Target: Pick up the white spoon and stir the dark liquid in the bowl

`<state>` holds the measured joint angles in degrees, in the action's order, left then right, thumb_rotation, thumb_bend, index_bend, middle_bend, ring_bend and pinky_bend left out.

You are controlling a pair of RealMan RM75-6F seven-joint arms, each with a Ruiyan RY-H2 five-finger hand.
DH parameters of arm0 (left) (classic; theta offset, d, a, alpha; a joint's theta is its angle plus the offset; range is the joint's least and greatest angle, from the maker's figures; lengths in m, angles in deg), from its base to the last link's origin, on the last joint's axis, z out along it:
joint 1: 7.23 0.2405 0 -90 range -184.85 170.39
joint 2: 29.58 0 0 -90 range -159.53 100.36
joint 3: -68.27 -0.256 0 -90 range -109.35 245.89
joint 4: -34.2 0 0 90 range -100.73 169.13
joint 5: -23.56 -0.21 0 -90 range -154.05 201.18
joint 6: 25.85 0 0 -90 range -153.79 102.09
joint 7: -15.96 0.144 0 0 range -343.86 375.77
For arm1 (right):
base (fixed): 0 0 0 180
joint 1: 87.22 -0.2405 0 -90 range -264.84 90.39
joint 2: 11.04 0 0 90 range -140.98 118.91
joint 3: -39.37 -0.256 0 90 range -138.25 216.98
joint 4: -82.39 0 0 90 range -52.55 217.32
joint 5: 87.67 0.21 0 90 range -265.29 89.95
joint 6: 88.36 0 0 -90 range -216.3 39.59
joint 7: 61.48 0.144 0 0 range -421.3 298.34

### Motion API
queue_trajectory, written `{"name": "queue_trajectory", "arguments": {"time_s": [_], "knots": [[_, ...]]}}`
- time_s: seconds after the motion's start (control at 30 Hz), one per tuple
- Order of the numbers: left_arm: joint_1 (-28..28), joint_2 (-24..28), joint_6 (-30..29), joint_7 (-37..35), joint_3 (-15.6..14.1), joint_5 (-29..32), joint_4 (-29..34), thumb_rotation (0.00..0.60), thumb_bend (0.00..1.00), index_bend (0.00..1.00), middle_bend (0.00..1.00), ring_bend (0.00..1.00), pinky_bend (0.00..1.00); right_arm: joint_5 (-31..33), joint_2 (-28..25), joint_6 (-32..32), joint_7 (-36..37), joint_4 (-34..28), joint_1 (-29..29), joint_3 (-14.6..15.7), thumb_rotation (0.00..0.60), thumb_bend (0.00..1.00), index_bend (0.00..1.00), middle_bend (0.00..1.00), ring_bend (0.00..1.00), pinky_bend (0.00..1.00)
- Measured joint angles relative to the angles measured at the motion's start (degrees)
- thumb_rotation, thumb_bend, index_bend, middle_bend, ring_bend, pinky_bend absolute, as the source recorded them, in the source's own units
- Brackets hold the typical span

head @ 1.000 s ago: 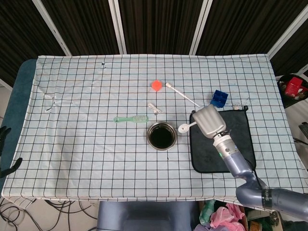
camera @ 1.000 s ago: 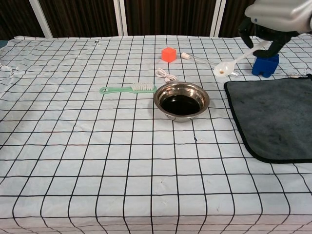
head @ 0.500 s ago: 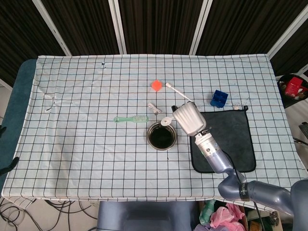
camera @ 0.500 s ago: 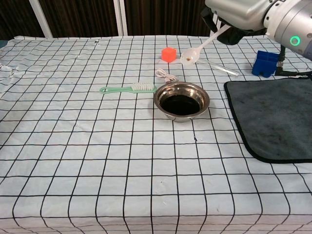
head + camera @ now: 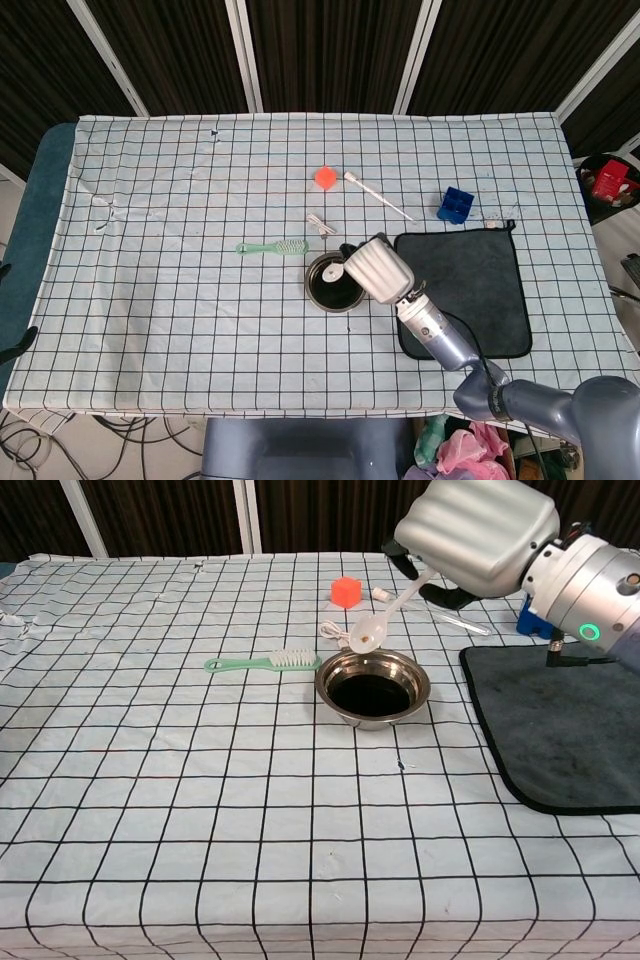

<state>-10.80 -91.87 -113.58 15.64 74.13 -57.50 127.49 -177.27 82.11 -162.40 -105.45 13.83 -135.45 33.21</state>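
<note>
— Where is the spoon?

— My right robot hand [image 5: 478, 535] holds the white spoon [image 5: 383, 617] by its handle, fingers curled around it. In the chest view its rounded plastic scoop hangs tilted, just above the far rim of the bowl [image 5: 372, 687], clear of the dark liquid [image 5: 370, 694].

— And the bowl itself?

— Round, shiny metal, sitting centre frame on the worktop [image 5: 180, 290], which is covered with a white cloth gridded in black lines. The liquid looks flat and glossy.

— What crowds it?

— Left of it lies a green brush [image 5: 262, 661] with pale bristles, a small white cord [image 5: 340, 635] just behind the rim, an orange cube [image 5: 345, 590] further back. To the right, a dark soft mat [image 5: 560, 720] with a stitched border, and a blue block [image 5: 454, 204] past its upper corner. The lower left of the frame is bare cloth.

— Your left hand?

— Only the head view shows it, its dark fingertips at the far left edge.
</note>
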Motion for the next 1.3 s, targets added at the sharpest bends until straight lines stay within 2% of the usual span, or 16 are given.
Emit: {"name": "queue_trajectory", "arguments": {"time_s": [0.47, 1.3], "knots": [[-0.05, -0.23, 0.16, 0.89, 0.26, 0.65, 0.22, 0.6, 0.24, 0.09, 0.05, 0.01, 0.0, -3.61, 4.52, -1.74, 4.08, 9.3, 2.3, 2.0, 0.6, 0.35, 0.66, 0.87, 1.0, 1.0], [0.04, -0.28, 0.26, 1.46, 0.73, 1.73, 0.27, 0.6, 0.24, 0.09, 0.05, 0.01, 0.0, -6.73, 13.02, -2.18, 8.49, 22.65, 3.08, 3.19, 0.6, 0.35, 0.67, 0.87, 1.0, 1.0]]}}
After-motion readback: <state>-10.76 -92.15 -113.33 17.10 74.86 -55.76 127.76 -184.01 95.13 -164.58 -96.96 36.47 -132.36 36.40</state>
